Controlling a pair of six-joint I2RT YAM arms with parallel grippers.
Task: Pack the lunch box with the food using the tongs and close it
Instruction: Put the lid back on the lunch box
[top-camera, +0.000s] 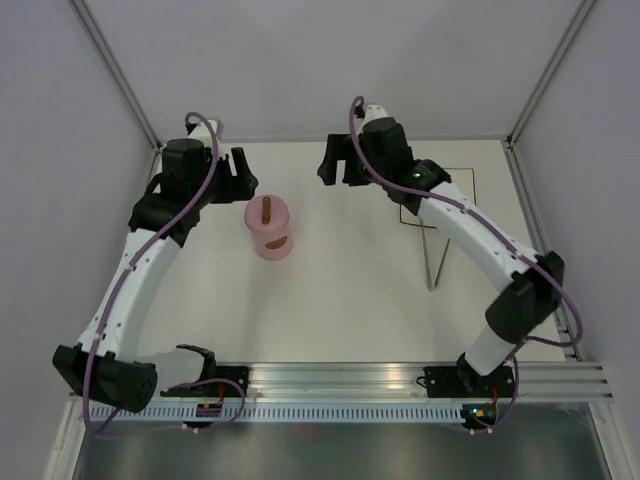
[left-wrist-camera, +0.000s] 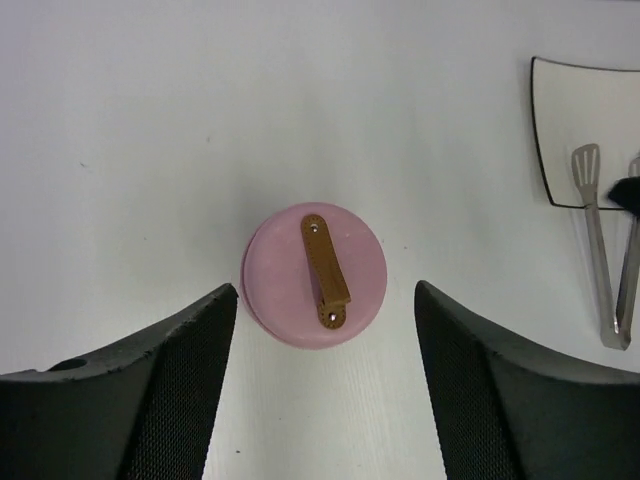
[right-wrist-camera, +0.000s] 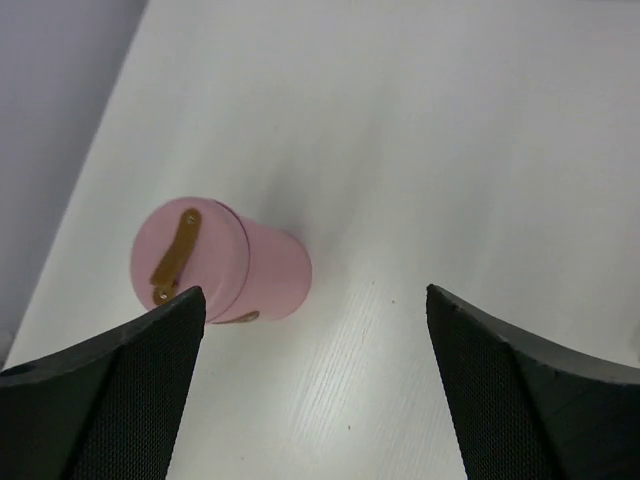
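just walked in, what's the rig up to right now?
Looks like the tail end of packing. The pink lunch box stands on the table with its lid on. The left gripper and right gripper hover open near it, holding nothing. The tongs lie to the right, tips on the white plate. No food is visible.

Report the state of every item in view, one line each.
lunch box: upright, closed.
lid: seated on the lunch box, handle up.
tongs: lying unheld, arms apart, tips on the plate.
plate: flat on the table.
left gripper: open, holding nothing.
right gripper: open, holding nothing.
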